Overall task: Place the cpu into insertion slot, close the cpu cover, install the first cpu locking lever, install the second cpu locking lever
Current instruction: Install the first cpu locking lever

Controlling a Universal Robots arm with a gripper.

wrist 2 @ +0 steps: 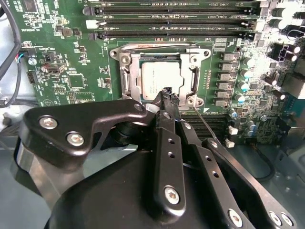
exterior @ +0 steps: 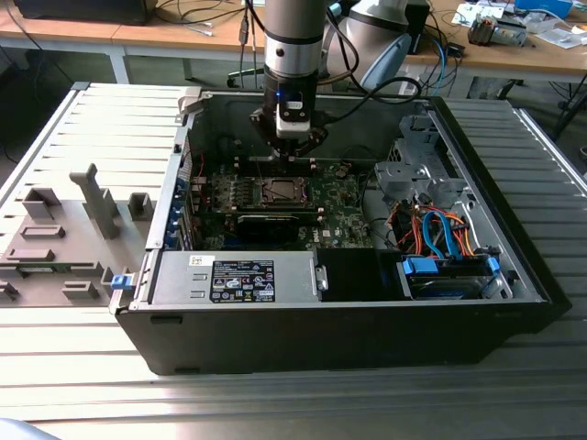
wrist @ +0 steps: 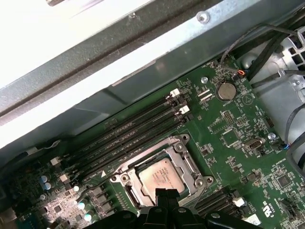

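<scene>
Second wrist view showed us the cpu (wrist 2: 159, 80) lying flat inside the insertion slot (wrist 2: 123, 60), its grey top facing up. The cpu cover (wrist 2: 129, 78) seemed to lie down around it, so the chip showed through the square window. We judged that the chip was seated and the frame lowered to keep it in place.

A thin wire lever (wrist 2: 206, 125) stood out from one corner of the slot, slanting away over the green board (wrist 2: 71, 57). It looked not yet hooked down, though we could not be sure.

The pincer (wrist 2: 167, 94) was narrow, its two fingertips drawn together, and we saw nothing between them. The tips stood just over the near edge of the cover, beside the corner where the lever began. Whether they touched the metal, we could not tell. We judged this narrow shape suited pushing on a small part better than grasping.

From the exterior view, the arm (exterior: 293, 37) came almost straight down into the open computer case (exterior: 321, 339), which lay on the slatted bench (exterior: 275, 403). The wrist pointed down at the board.
</scene>
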